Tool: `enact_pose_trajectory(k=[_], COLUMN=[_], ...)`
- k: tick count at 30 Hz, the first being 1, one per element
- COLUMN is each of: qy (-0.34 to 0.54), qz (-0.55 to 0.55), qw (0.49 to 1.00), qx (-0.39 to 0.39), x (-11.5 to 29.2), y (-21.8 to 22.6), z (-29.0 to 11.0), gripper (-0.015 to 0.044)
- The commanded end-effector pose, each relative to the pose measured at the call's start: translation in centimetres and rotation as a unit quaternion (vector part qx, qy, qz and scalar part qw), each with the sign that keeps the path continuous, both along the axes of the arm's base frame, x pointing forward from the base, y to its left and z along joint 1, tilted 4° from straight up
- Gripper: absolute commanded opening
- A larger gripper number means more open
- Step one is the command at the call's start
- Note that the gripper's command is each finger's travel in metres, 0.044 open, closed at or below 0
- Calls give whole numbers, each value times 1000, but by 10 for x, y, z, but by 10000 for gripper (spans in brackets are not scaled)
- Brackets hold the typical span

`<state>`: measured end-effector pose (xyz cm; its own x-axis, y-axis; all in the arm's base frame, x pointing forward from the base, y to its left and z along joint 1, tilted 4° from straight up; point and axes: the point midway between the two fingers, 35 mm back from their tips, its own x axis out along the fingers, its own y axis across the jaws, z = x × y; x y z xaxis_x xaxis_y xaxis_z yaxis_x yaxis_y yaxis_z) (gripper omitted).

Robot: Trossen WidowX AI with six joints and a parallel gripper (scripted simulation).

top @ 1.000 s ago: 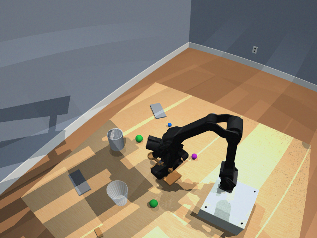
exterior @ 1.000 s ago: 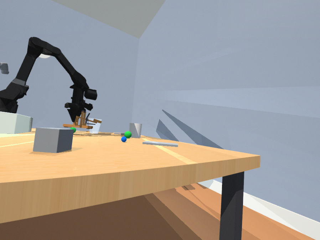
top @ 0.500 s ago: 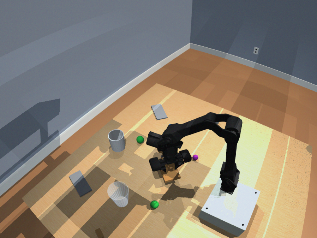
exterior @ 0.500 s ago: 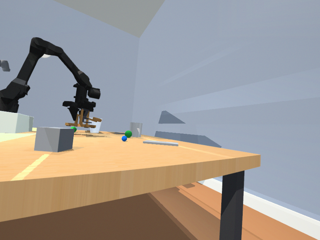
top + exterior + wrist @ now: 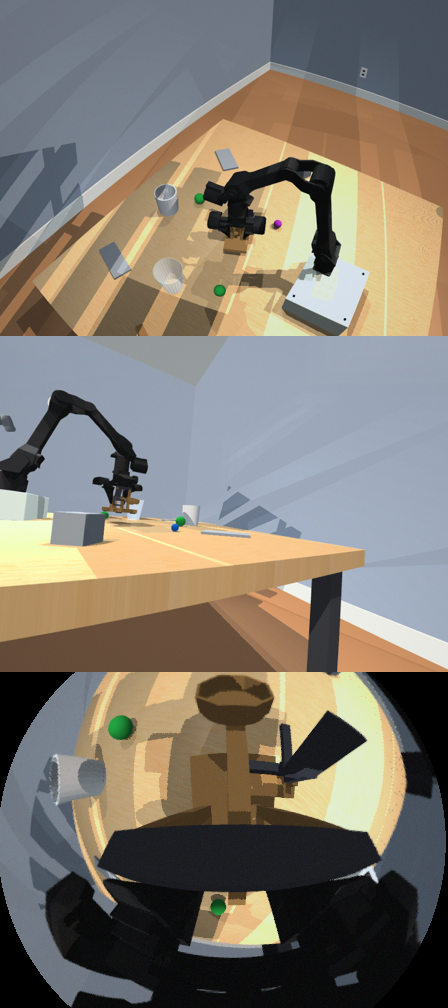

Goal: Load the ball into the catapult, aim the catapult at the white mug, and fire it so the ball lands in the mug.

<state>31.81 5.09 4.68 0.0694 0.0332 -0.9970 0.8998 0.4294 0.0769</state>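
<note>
1. The wooden catapult (image 5: 235, 243) sat clamped in my pincer (image 5: 237, 223), raised just off the counter (image 5: 253, 553) in the exterior view.
2. Its cup (image 5: 234, 698) looked bare in my wrist view.
3. A purple ball (image 5: 277, 223) lay just right of my pincer; one green ball (image 5: 199, 198) lay to its far left, another (image 5: 219, 289) nearer.
4. The white mug (image 5: 168, 274) stood to the near left, a grey mug (image 5: 166, 199) farther back.

Wooden catapult (image 5: 235, 244) lifted, cup empty
</note>
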Motion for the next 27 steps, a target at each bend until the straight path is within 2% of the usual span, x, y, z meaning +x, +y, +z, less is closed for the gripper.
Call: enact_pose_trajectory(k=[1, 27], qy=[-5, -5], qz=[-21, -21], qw=[1000, 1000], qx=[4, 4], x=[8, 12], y=[1, 3], z=[4, -31], gripper=[0, 0])
